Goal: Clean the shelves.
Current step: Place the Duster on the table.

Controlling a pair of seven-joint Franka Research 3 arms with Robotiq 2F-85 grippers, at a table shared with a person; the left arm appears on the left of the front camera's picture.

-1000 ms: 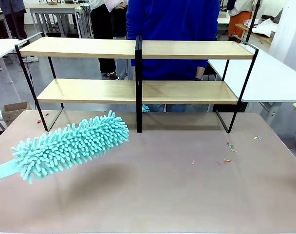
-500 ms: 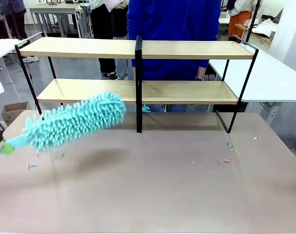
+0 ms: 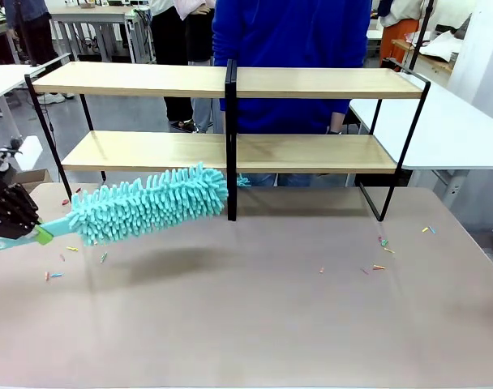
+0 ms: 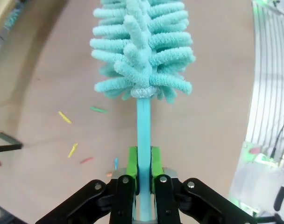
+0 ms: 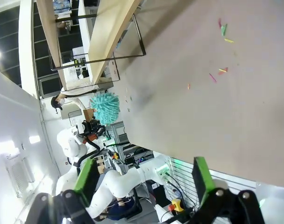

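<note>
Shelves stand up and to the right of your left gripper, which pinches the duster by its handle, long axis aimed at the lower board, tip just below its front edge.

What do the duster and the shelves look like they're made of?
Duster: soft chenille or microfibre fingers, matte teal, on a flat handle that looks like plastic, clamped in the left end effector. Shelves: light boards with faint grain, wood or laminate, in a thin black frame, probably painted metal.
</note>
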